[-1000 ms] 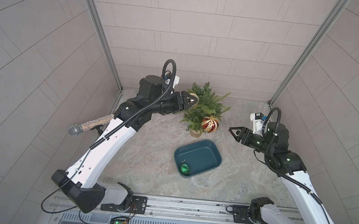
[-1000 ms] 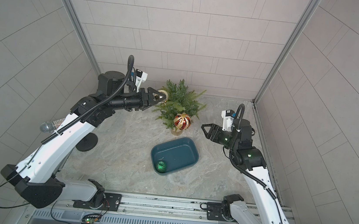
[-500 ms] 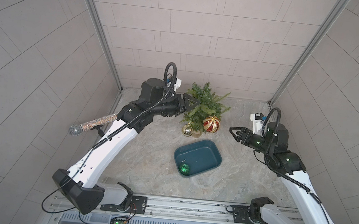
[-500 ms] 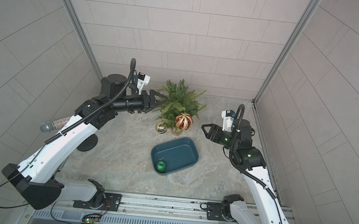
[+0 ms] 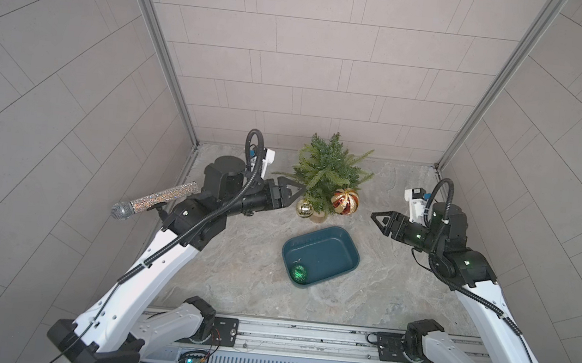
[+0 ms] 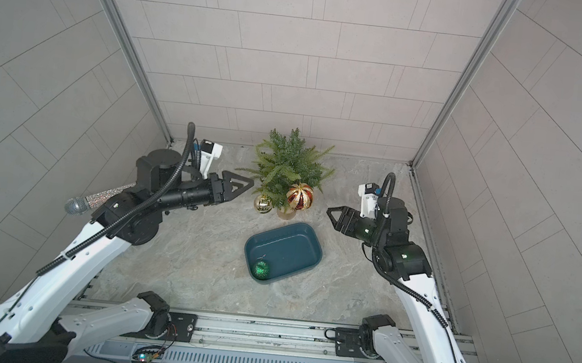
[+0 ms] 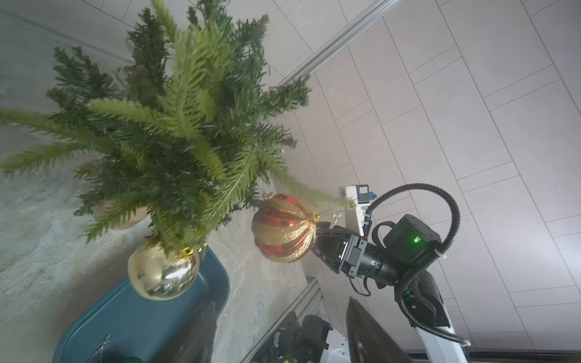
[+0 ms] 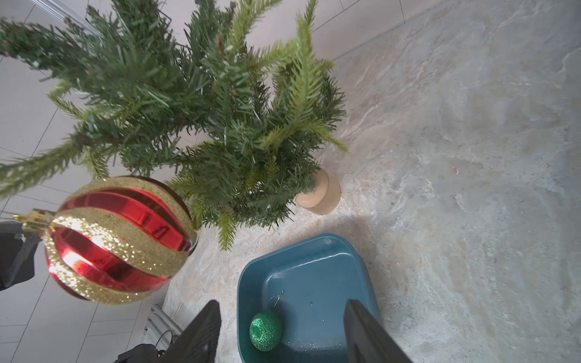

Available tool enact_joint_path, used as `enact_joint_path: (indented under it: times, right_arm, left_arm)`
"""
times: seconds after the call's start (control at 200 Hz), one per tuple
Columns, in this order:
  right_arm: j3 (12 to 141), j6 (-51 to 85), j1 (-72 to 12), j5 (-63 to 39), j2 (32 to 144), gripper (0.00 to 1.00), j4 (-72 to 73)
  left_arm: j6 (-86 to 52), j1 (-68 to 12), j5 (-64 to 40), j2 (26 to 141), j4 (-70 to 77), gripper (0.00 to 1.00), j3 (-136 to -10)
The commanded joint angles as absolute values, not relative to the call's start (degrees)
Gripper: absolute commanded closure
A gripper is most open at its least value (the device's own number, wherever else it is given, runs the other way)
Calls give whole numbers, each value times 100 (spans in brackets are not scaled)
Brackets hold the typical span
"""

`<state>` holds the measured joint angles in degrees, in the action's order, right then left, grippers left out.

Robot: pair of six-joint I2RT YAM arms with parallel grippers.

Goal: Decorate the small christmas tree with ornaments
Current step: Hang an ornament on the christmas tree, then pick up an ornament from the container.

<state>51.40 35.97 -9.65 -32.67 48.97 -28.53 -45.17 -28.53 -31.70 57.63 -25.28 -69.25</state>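
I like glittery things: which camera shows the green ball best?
The right wrist view: the green ball is close, sharp and whole, lying in the bin. In both top views the green ball is a tiny dot. The left wrist view shows at most a sliver.

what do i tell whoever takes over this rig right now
Left gripper: open, empty, beside the tree, close to the gold ball.
Right gripper: open, empty, off to the tree's other side.
Done: gold ball and red-and-gold ball hang from low branches.
Left to do: green ball lies in the blue tray in front of the tree. Probably best to lift it out and hang it on a free branch.
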Motion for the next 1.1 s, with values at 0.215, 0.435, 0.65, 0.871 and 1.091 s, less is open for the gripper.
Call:
enact_joint_path:
  times: [0.215, 0.435, 0.65, 0.871, 1.091]
  right_arm:
    - [4350, 3490, -1194, -3037, 4373, 35, -3310]
    - [4007, 3491, -1342, -2895, 4300, 35, -3235]
    - [3841, 3498, -1397, -2804, 4296, 35, -3105]
    - [3797, 3419, -1397, -2769, 4283, 35, -3093]
    - [3735, 3366, -1397, -2726, 4244, 35, -3112]
  left_arm:
    - [-4219, -3167, -2858, 4692, -3473, 24, -5207]
    - [-3895, -4469, -1824, 5200, -4030, 24, -4882]
    - [-3439, -5323, -1038, 6482, -4026, 24, -5261]
    - [-3147, -5670, -706, 7604, -4122, 26, -5737]
    - [-3033, -5702, -431, 8174, -4152, 25, -5927]
